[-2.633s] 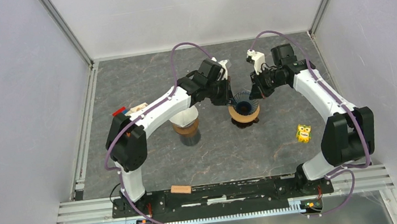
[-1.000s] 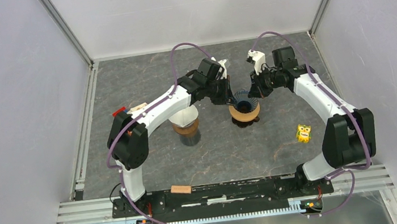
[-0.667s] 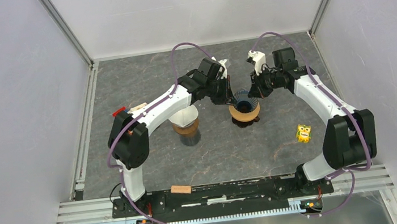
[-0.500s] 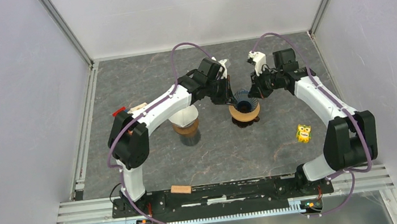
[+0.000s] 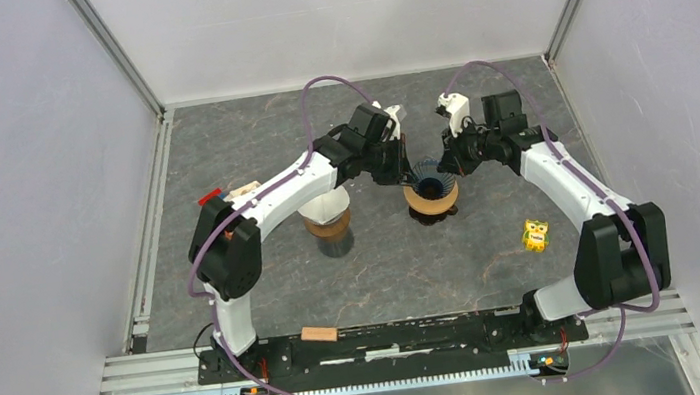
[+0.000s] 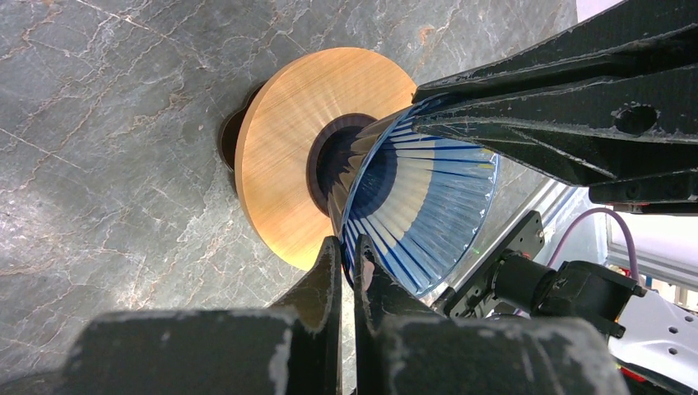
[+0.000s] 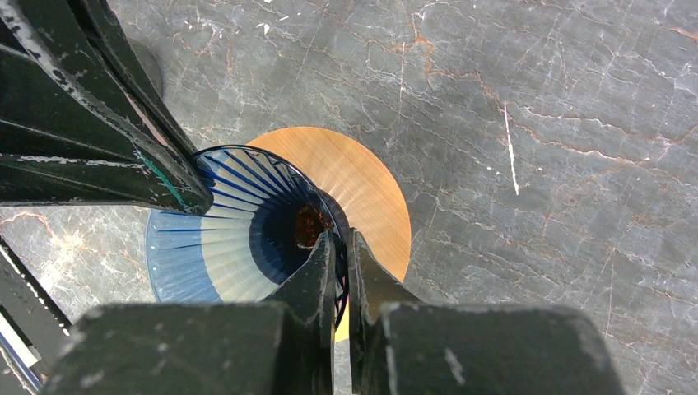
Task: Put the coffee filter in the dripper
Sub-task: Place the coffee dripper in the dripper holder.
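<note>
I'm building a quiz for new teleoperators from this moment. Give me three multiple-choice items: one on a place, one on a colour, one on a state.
1. Where does the small yellow object lie relative to the dripper?
A) inside it
B) on the front rail
C) on the table, to its right

2. What colour is the dripper's ribbed cone?
A) blue
B) red
C) green

3. How do the left fingers and right fingers stand?
A) both spread wide above the table
B) both shut on the dripper's rim
C) only the left ones shut

Answers:
1 C, the top view shows it lying apart on the table.
2 A, both wrist views show blue ribs.
3 B, each pair pinches the rim, on opposite sides.
</note>
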Robot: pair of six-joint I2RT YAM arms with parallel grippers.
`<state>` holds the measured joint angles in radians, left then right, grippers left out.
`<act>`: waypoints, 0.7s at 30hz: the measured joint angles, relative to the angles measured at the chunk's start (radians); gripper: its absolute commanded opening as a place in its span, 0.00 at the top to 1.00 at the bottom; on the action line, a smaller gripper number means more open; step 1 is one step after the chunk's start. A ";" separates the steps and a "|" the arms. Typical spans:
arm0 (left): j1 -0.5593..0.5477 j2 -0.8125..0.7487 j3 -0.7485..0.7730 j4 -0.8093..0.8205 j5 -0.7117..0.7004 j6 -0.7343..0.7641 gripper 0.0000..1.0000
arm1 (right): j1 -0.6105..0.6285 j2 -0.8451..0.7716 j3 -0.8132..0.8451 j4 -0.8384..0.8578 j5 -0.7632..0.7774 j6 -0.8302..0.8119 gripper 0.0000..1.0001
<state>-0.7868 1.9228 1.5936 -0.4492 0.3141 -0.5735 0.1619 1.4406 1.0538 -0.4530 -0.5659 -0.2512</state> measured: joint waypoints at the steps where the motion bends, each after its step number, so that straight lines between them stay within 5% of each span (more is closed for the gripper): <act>1: 0.000 -0.002 -0.003 0.003 0.000 0.000 0.98 | 0.001 -0.002 -0.003 0.004 0.003 0.000 1.00; 21: -0.013 -0.019 -0.038 0.043 -0.033 0.001 0.98 | 0.008 -0.048 -0.090 0.115 0.022 0.000 1.00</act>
<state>-0.7998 1.9038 1.5558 -0.4057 0.2813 -0.5728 0.1703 1.3926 0.9642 -0.3382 -0.5442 -0.2512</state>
